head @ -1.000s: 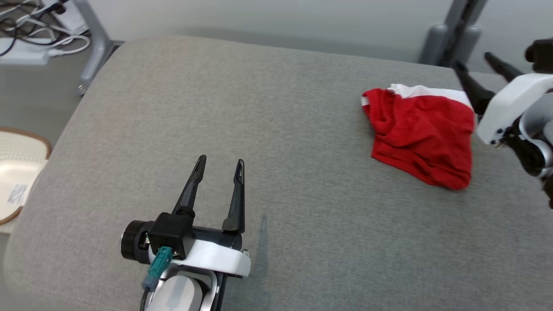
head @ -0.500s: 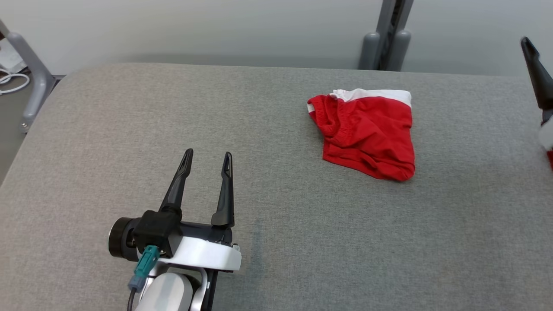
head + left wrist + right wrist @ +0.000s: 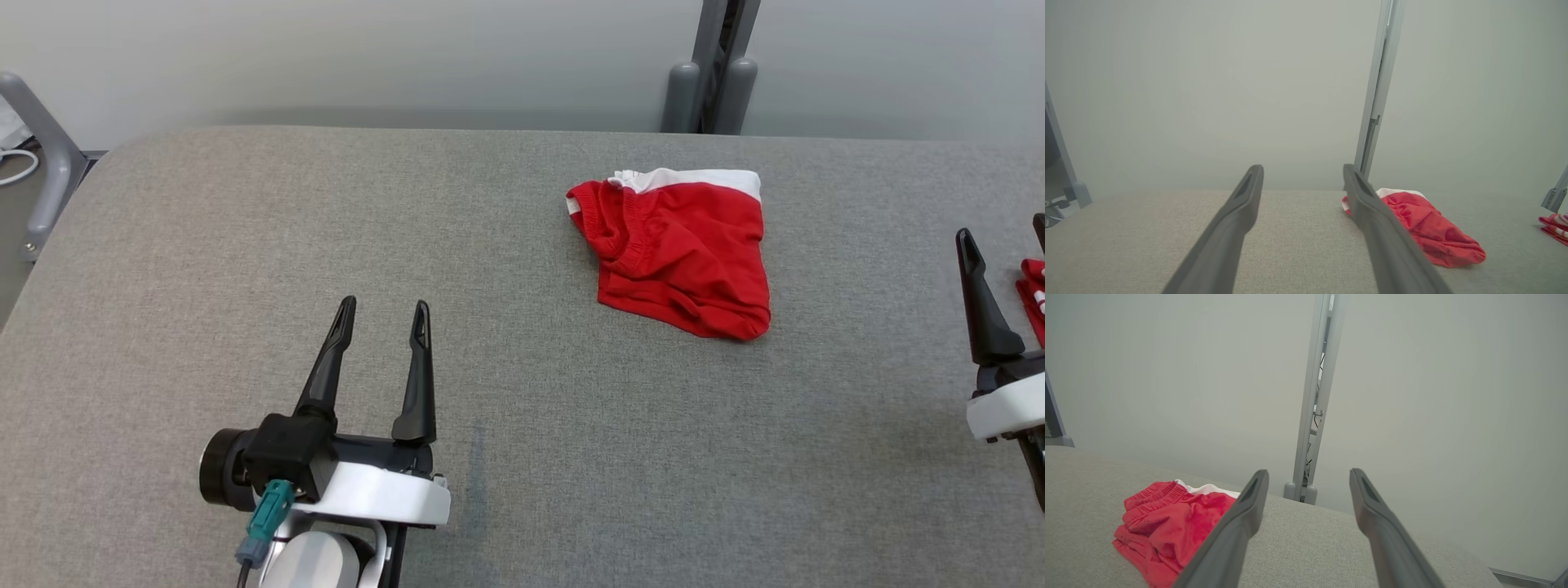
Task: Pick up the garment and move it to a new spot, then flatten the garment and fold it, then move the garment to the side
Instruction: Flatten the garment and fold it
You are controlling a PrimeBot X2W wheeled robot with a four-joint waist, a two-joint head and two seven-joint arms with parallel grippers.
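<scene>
Nearest, at lower left of head view: left gripper (image 3: 385,303), high over bare grey pad (image 3: 245,229), fingers pointing toward the far edge. Jaws spread wide, holding nothing, touching nothing. Same spread in left wrist view (image 3: 1302,167), with bare pad and wall in the gap.

At right edge of head view: right gripper (image 3: 1004,229), partly cut off by the frame, one finger (image 3: 984,304) in full view, the other just at the border. Jaws wide apart in right wrist view (image 3: 1309,472), empty.

Just beside right gripper, at the frame edge: second cloth (image 3: 1033,292), red with white stripes, mostly out of frame. Also at far right in left wrist view (image 3: 1555,226).

Farther back, right of centre on pad: garment (image 3: 682,261), red shorts with a white band along the far edge, lying crumpled, gathered elastic hem at its left. Well apart from both grippers, ahead of them and between their lines. In left wrist view (image 3: 1433,228), right of the fingers and partly hidden by one. In right wrist view (image 3: 1163,526), left of the fingers, likewise partly hidden.

Beyond the far edge of pad: grey post (image 3: 710,73), upright against pale wall (image 3: 326,57). At far left: bent grey frame leg (image 3: 41,155).
</scene>
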